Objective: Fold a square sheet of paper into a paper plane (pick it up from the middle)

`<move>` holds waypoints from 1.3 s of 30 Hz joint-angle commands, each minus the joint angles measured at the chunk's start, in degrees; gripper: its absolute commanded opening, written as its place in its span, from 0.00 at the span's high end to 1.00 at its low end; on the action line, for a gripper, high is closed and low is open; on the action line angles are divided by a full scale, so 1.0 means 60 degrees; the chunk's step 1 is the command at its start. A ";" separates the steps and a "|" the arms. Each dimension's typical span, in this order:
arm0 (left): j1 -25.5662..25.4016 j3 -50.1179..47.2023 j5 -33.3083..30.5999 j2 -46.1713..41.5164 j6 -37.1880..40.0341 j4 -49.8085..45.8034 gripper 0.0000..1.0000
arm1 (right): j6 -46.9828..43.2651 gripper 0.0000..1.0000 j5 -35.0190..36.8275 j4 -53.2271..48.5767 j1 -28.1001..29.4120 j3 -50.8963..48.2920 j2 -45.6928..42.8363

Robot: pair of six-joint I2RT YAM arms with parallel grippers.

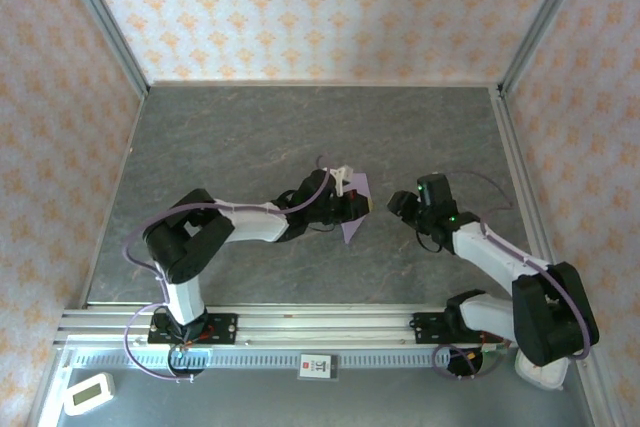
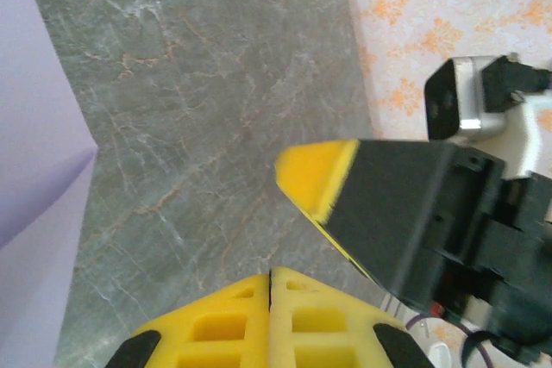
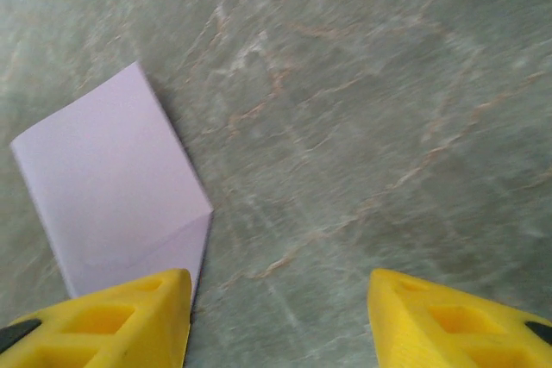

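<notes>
The lilac sheet of paper [image 1: 358,212] lies folded on the grey table, a narrow shape with one slanted crease [image 3: 112,187]. My left gripper [image 1: 348,203] moves above the paper's right edge. Its yellow fingers [image 2: 270,299] are pressed together and shut, nothing shows between them, and the paper [image 2: 34,170] lies off to their left. My right gripper [image 1: 403,205] hovers just right of the paper. It is open [image 3: 280,316], with bare table between its fingers, and its left fingertip [image 3: 121,316] overlaps the paper's near corner. One finger of the right gripper [image 2: 319,174] points toward my left gripper.
Patterned walls with metal posts [image 1: 110,27] enclose the table on three sides. An aluminium rail [image 1: 330,322] with both arm bases runs along the near edge. A small white device [image 1: 88,393] sits at the bottom left, below the rail.
</notes>
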 commanded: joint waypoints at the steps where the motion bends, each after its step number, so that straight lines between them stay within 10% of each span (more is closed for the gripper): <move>1: 0.0204 0.0219 -0.0355 0.0386 -0.0039 0.0325 1.00 | 0.0268 0.45 -0.0895 0.0934 -0.0044 -0.0267 0.0028; 39: 0.1284 -0.3193 0.1620 0.0131 0.0566 0.3005 1.00 | 0.1841 0.55 -0.2334 0.4014 0.1881 -0.0369 0.2593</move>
